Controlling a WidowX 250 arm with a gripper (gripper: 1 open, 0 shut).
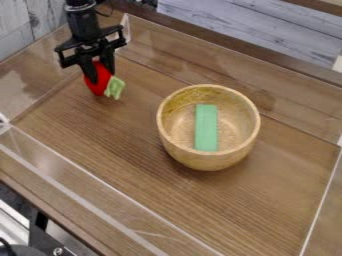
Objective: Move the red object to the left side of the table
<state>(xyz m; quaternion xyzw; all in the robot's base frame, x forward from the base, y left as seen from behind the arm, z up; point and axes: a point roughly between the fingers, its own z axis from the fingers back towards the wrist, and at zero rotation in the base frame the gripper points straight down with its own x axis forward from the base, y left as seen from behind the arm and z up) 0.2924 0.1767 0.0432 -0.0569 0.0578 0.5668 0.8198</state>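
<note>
The red object (pixel 98 81), a small strawberry-like toy with a light green leafy tip (pixel 116 89), hangs pinched in my gripper (pixel 92 72) over the left part of the brown wood-grain table (pixel 120 150). The black gripper points straight down and is shut on the toy's red body. The toy's lower end sits at or just above the tabletop; I cannot tell whether it touches. The green tip sticks out to the right of the fingers.
A wooden bowl (pixel 209 126) stands right of centre with a green rectangular block (pixel 207 127) lying inside it. Low clear acrylic walls (pixel 30 72) border the table on the left, front and right.
</note>
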